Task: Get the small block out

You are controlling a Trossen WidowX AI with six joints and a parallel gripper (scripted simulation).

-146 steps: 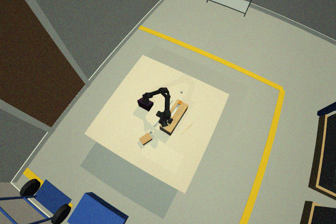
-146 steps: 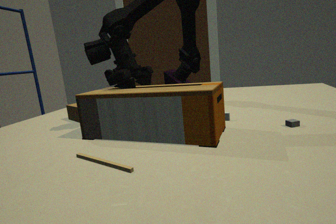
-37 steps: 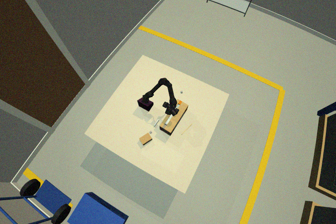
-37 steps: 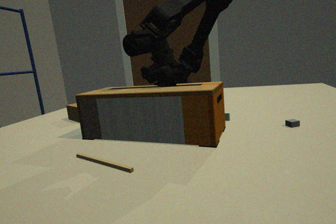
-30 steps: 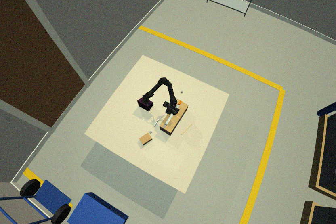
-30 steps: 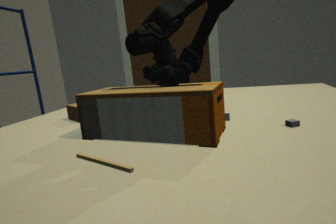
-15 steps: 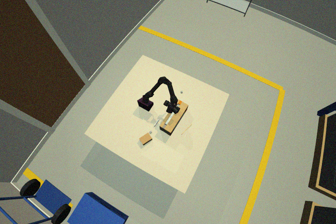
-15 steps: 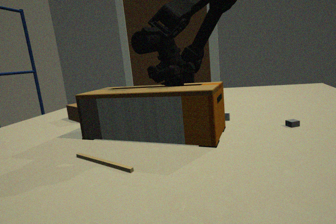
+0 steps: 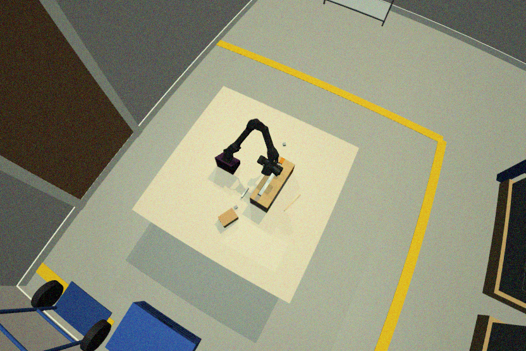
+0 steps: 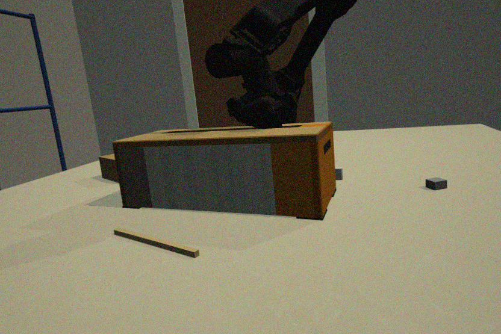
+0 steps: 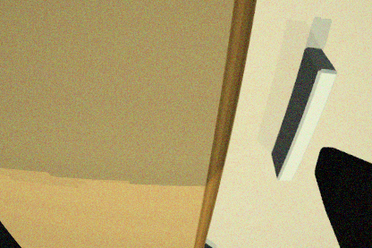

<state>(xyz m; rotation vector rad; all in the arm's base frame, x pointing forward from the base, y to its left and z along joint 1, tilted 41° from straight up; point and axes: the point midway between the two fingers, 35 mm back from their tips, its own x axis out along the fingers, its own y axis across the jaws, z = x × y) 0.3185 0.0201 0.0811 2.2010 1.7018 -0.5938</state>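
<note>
The gripper (image 9: 275, 168) (image 10: 265, 124) (image 11: 199, 157) stands open, its fingers spread with nothing between them. It is low over the roof of the box (image 9: 277, 193) (image 10: 299, 176) (image 11: 112, 103), toward the orange end; whether it touches or dips into the long slot (image 9: 265, 185) (image 10: 210, 130) beneath it, I can't tell from here.

I take that pose as a reach to the shelf from above, since the slot runs lengthwise and would let something work the block along. The block itself I can't make out — presumably it sits on the shelf, somewhere under the gripper's level, behind the grey front.

A small grey cube (image 9: 284, 143) (image 10: 436, 183) lies on the table beyond the orange end, lower than the gripper; I can't say it is the wanted one. The pale-edged bar (image 9: 244, 193) (image 11: 308, 125) stands off to the gripper's arm-base side, and the thin wooden stick (image 9: 292, 202) (image 10: 155, 242) lies across the box from it. Either may be meant as a pusher — a slim thing would suit that slot. Pushing toward the wrong end would lose the block.
</note>
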